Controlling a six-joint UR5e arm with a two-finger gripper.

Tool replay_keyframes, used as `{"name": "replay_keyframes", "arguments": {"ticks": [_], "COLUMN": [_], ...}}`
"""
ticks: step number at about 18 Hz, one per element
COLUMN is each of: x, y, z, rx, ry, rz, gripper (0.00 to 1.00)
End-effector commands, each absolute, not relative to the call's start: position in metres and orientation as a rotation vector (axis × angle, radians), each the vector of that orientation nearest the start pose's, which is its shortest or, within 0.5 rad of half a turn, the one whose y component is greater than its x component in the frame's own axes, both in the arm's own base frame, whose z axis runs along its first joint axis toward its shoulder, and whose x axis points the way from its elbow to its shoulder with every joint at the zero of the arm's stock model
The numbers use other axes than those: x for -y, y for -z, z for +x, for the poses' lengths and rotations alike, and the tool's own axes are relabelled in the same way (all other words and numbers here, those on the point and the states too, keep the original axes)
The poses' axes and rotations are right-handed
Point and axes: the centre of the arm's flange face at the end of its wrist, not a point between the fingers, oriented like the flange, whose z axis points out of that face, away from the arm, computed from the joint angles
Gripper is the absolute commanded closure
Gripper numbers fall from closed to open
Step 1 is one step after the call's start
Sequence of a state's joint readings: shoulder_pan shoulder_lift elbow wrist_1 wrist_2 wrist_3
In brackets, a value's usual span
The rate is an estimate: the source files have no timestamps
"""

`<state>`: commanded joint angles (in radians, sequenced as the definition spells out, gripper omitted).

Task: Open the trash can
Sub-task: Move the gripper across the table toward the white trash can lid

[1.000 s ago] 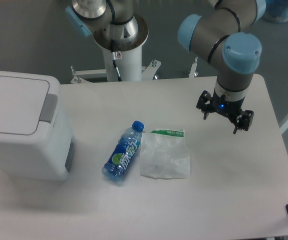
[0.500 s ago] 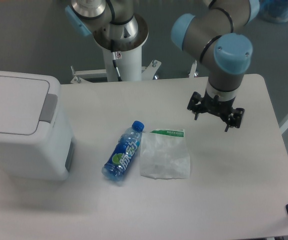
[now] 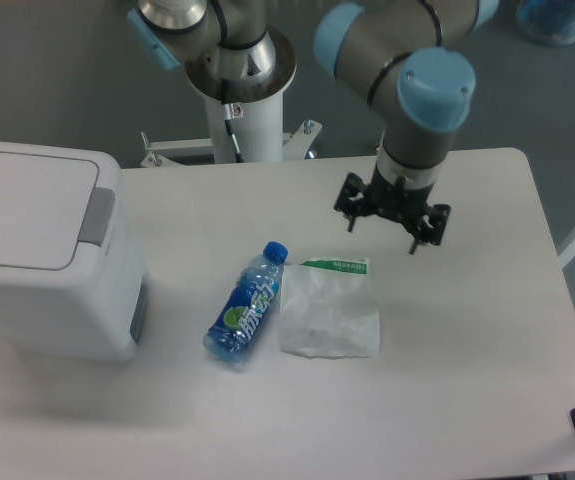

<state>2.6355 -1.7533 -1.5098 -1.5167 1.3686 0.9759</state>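
Note:
The trash can is a large boxy white bin at the left edge of the table. Its flat white lid is down and the grey push tab sits on its right side. My gripper hangs over the table right of centre, far to the right of the bin. Its black fingers are spread apart and hold nothing. It is just above the top edge of the white plastic bag.
A blue-capped plastic bottle lies on its side mid-table. A white plastic bag with green print lies flat next to it on the right. The robot's white base column stands behind the table.
The gripper has moved left and slightly toward the back across the table, from near the right edge to above the bag's top edge. The bin, bottle and bag have not moved.

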Motion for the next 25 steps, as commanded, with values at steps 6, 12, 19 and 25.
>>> {"name": "replay_keyframes", "arguments": {"ticks": [6, 12, 19, 25], "x": [-0.457, -0.475, -0.516, -0.527], "y": [-0.463, -0.474, -0.493, -0.491], "z": [-0.368, -0.349, -0.297, -0.273], "rx": [0.188, 0.291, 0.464, 0.420], "ry": [0.341, 0.449, 0.538, 0.571], "rz": [-2.969, -2.883, -2.823, -2.826], "gripper": [0.00, 0.00, 0.00, 0.00]}}
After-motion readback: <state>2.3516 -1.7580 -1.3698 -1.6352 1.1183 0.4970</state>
